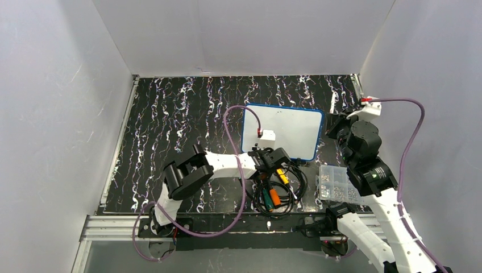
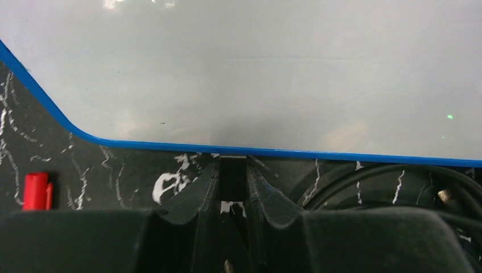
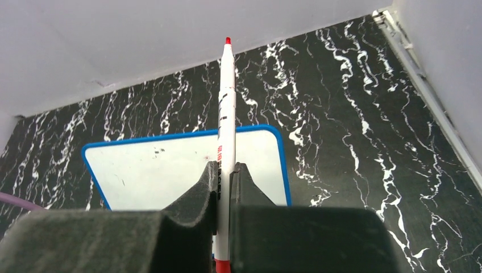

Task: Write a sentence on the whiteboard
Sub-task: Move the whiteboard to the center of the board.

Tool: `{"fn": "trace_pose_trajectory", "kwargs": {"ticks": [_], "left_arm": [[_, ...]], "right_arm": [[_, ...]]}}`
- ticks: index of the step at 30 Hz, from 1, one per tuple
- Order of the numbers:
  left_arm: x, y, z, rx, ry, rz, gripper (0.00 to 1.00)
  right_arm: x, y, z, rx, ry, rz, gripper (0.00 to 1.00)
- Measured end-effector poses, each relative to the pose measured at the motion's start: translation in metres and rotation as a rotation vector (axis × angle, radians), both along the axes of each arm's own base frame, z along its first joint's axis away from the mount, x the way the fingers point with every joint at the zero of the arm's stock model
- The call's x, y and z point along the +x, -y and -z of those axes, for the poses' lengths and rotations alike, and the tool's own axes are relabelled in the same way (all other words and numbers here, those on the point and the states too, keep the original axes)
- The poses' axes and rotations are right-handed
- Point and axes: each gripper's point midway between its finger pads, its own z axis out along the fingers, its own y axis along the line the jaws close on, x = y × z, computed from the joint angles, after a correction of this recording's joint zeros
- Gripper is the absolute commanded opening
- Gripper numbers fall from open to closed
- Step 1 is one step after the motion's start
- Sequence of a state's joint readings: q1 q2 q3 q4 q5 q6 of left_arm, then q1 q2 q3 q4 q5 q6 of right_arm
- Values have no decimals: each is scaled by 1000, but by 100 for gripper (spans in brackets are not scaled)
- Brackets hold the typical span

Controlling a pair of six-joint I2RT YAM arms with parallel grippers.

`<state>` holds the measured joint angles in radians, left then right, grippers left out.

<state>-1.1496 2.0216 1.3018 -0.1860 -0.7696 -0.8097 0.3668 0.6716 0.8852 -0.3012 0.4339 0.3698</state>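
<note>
- Whiteboard (image 1: pixel 295 128) lies flat on black marbled counter (image 1: pixel 170 114), centre of top view, slightly right. Blue rim, white face w/ a few tiny dark specks (seen in right wrist view).
- Left gripper (image 2: pixel 233 168) sits at the board's lower edge, bottom centre of its wrist view. Fingers almost together, only a thin gap; can't tell if it has hold of anything.
- Right gripper (image 3: pixel 225 170) is clamped on a white marker (image 3: pixel 225 108), red tip pointing up-frame. In top view the marker sits just right of the board.
- Red cap (image 2: pixel 37 190) on counter, lower left of left wrist view.
- Clear screw box (image 1: pixel 336 185) lower right of top view, beside the right arm; cable bundle (image 1: pixel 281 193) just below the board.
</note>
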Motion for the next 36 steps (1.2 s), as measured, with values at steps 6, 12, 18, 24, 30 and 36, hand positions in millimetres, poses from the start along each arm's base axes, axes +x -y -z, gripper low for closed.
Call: {"fn": "trace_pose_trajectory", "kwargs": {"ticks": [6,12,18,24,30,36], "left_arm": [[-14,-18,-15,-35,-32,-8,49],[-28,-30,-28,-83,-59,5,56],[-46,-46,-34,-113,-101,35,68],[-62,-60,-82,-192,-111,151,87],[-38,-81,-146,-352,-159,281,93],[5,-83,-164,-408,-207,451,93]], "right_arm": [[0,-11,13,0,-43,-58,1],[-4,-17,21,4,-74,-95,1],[-6,-25,23,9,-81,-140,1],[-16,-50,19,22,-71,-300,1],[-30,-83,35,52,-119,-498,1],[-40,-95,56,73,-181,-577,1]]}}
